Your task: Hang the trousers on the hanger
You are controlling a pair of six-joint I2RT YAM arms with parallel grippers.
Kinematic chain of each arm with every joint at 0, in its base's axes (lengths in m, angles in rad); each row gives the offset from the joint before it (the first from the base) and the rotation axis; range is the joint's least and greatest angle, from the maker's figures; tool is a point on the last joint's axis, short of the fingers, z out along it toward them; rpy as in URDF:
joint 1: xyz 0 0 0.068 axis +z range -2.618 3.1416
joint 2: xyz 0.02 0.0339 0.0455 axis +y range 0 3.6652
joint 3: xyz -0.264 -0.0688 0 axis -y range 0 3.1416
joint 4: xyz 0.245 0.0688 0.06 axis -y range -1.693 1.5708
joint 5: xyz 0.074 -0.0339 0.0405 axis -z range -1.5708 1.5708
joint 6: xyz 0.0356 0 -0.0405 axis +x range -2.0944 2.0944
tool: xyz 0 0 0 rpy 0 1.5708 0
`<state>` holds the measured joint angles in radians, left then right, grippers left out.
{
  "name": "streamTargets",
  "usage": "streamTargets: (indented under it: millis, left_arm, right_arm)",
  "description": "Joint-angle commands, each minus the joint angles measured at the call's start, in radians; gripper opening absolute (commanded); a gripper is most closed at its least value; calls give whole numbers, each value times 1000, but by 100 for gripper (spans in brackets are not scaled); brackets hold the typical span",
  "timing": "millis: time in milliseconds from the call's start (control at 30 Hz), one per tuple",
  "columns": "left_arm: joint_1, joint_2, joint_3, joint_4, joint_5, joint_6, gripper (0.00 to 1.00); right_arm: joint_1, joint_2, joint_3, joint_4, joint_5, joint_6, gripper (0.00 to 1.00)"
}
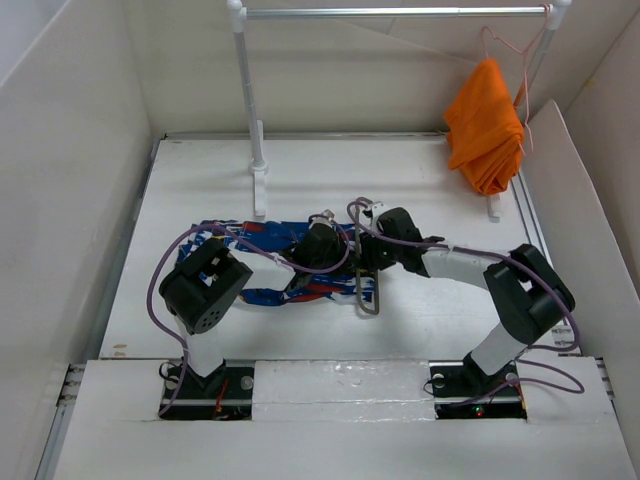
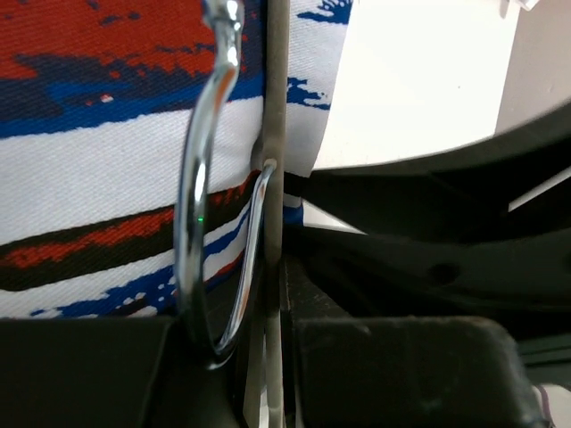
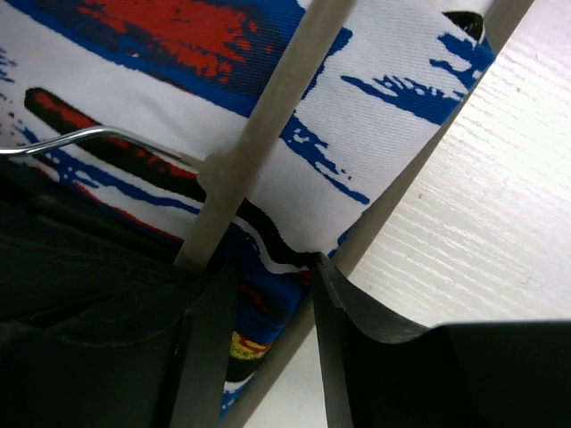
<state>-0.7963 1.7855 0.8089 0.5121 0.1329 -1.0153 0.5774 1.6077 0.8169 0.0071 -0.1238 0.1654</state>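
Table (image 1: 450, 310) bears one trousers (image 1: 268, 295), one hanger (image 1: 362, 295).

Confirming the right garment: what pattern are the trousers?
The trousers are blue with white, red and black brush strokes; clearest in the right wrist view.

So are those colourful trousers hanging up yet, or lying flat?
Lying on the table. The trousers are bunched there with the hanger bars across them; only the orange garment hangs from the rail.
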Motion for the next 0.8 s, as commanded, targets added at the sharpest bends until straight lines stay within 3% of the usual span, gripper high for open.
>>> streamTargets:
  millis: [0, 200, 267, 300, 400, 433, 567, 767]
  left_arm:
    - [2, 9, 6, -17, -33, 30, 0]
    - [2, -14, -2, -35, -48, 41, 0]
    - [2, -28, -2, -44, -56, 47, 0]
    - [2, -31, 3, -47, -64, 49, 0]
    - [2, -31, 13, -73, -84, 61, 0]
    - [2, -41, 18, -95, -96, 72, 0]
    - [2, -66, 35, -148, -122, 124, 0]
    - [20, -89, 13, -164, -165, 153, 0]
  right_arm:
    - [41, 17, 10, 23, -22, 45, 47]
    - [62, 15, -27, 24, 4, 82, 52]
    - [82, 17, -32, 33, -5, 79, 49]
    - [82, 21, -35, 54, -19, 83, 34]
    - [82, 26, -50, 115, -60, 95, 2]
    - [82, 20, -53, 122, -72, 98, 0]
    - [64, -127, -45, 91, -51, 66, 0]
    - [-59, -294, 19, -111, -30, -13, 0]
